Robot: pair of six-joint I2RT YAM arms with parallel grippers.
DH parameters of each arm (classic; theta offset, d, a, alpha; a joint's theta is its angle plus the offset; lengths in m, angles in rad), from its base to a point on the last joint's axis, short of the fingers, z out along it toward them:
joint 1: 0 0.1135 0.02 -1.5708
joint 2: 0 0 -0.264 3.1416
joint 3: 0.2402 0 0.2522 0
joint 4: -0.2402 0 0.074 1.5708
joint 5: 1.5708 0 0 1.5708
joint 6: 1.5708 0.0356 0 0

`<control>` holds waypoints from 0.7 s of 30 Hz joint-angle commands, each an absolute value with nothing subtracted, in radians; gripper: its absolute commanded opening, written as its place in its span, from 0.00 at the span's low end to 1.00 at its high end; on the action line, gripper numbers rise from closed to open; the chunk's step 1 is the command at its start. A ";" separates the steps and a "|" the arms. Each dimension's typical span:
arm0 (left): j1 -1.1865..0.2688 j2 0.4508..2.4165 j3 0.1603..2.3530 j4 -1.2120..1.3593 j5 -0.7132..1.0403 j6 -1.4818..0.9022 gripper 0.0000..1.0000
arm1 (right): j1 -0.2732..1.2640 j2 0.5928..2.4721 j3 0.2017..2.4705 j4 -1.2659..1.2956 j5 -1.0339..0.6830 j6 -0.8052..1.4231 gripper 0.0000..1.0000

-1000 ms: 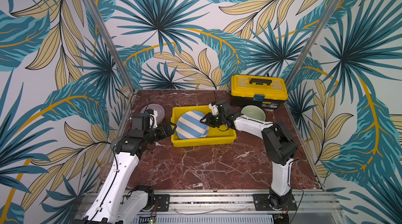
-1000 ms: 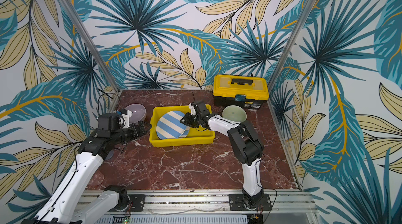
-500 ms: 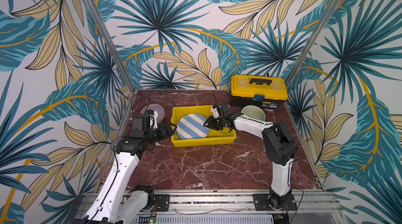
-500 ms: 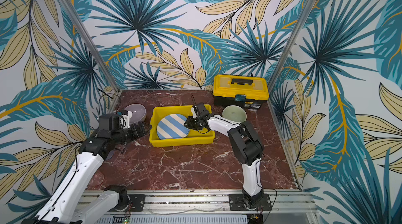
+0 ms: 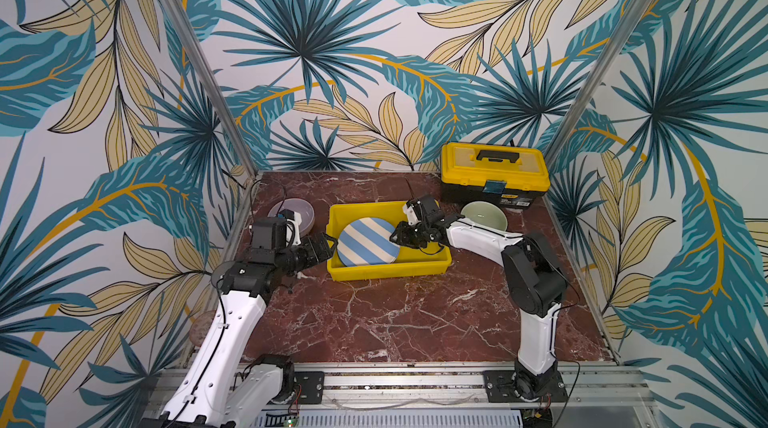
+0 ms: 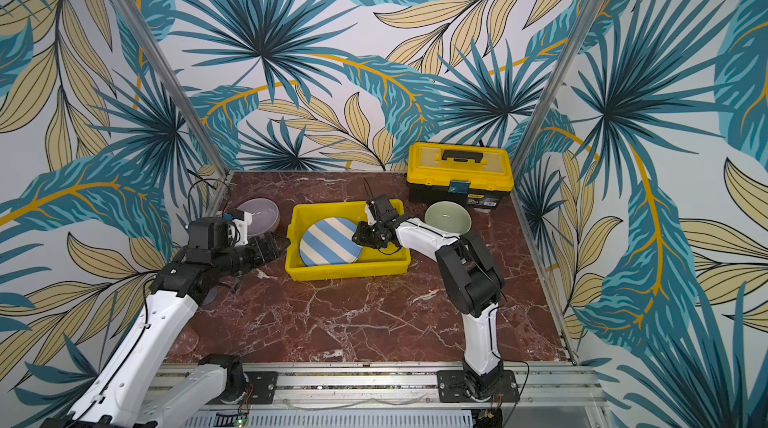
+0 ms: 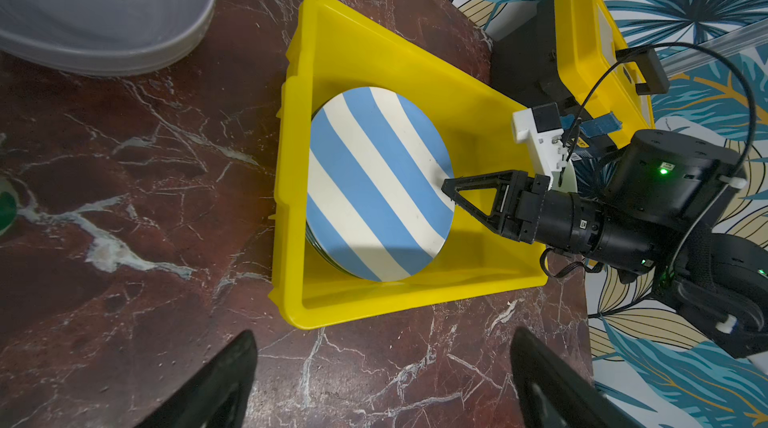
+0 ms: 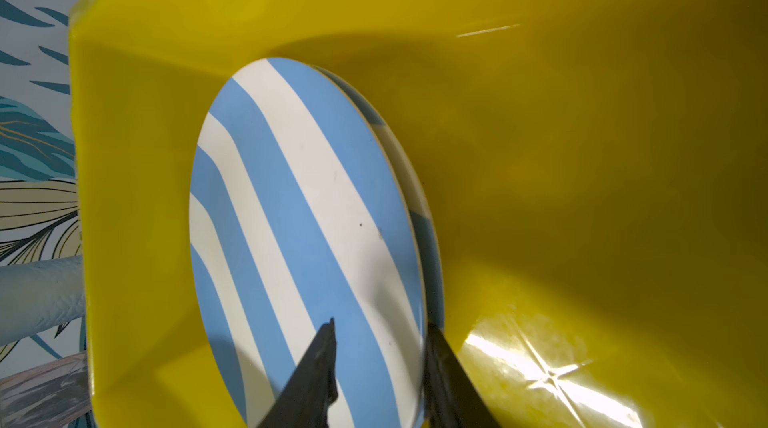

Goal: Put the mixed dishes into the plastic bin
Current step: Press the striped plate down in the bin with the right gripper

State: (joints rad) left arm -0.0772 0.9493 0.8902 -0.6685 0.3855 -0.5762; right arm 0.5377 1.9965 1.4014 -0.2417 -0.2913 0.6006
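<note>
Place: a robot test cell in a lab, not a lived-in room.
Walls: flat panels (image 5: 374,52) printed with teal and tan palm leaves, joined by bare metal posts (image 5: 199,72).
Worktop: a red-brown marble-look slab (image 5: 395,313), boxed in by the panels.
Mounting: the left arm (image 5: 232,330) and the right arm (image 5: 536,334) are bolted to an aluminium rail (image 5: 395,380) along the front.
Extras: a yellow-and-black toolbox (image 5: 494,172) in the back corner.

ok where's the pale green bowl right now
In a top view the pale green bowl sits on the table, right of the yellow bin and just in front of the toolbox.
</note>
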 commanded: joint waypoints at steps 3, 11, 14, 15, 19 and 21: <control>-0.066 0.943 0.879 -0.645 0.391 -0.571 0.95 | 0.545 1.965 1.427 -0.328 -0.230 0.561 0.38; -0.066 0.944 0.882 -0.646 0.395 -0.569 0.95 | 0.558 1.979 1.462 -0.374 -0.198 0.543 0.38; -0.064 0.943 0.884 -0.646 0.396 -0.569 0.95 | 0.566 1.986 1.479 -0.391 -0.189 0.534 0.38; -0.064 0.943 0.885 -0.645 0.397 -0.569 0.95 | 0.568 1.988 1.486 -0.394 -0.189 0.534 0.38; -0.064 0.944 0.887 -0.646 0.397 -0.569 0.95 | 0.574 2.005 1.509 -0.420 -0.176 0.530 0.38; -0.064 0.944 0.887 -0.646 0.399 -0.569 0.95 | 0.577 2.009 1.515 -0.434 -0.158 0.532 0.43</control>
